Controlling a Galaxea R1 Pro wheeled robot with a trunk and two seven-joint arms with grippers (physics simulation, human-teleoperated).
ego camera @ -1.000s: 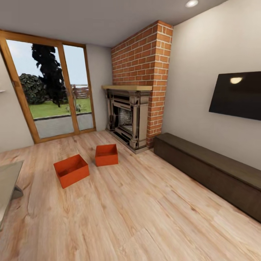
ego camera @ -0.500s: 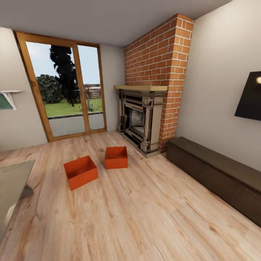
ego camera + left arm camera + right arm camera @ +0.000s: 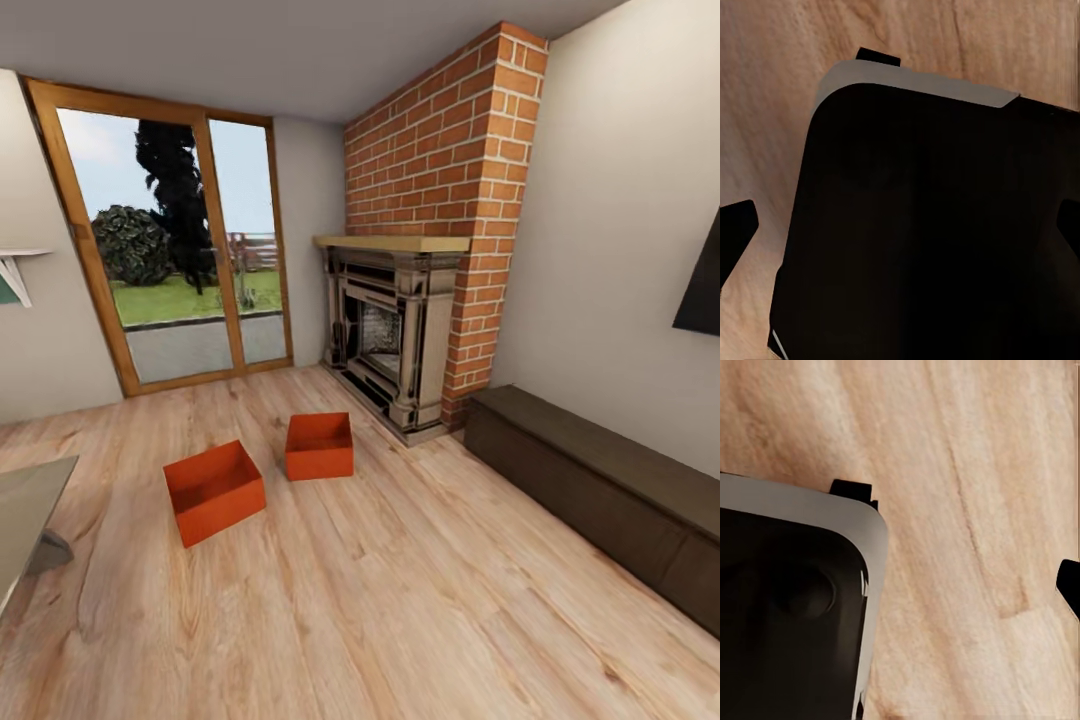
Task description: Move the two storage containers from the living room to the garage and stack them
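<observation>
Both my hands hang over bare plank floor (image 3: 400, 600) by the dark base (image 3: 930, 225); I cannot tell whether either is spread. Ahead left, the nearer storage container (image 3: 214, 491) sits askew, open and empty; just beyond, the farther storage container (image 3: 319, 446), also empty, awaits collection near the fireplace (image 3: 385, 335).

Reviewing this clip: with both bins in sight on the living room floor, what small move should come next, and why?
Probably roll the base forward toward the nearer orange-red rectangular storage container. It and the second orange-red container sit apart on the light wood-plank floor, between the glass doors and brick fireplace, apparently beyond arm's reach.
</observation>
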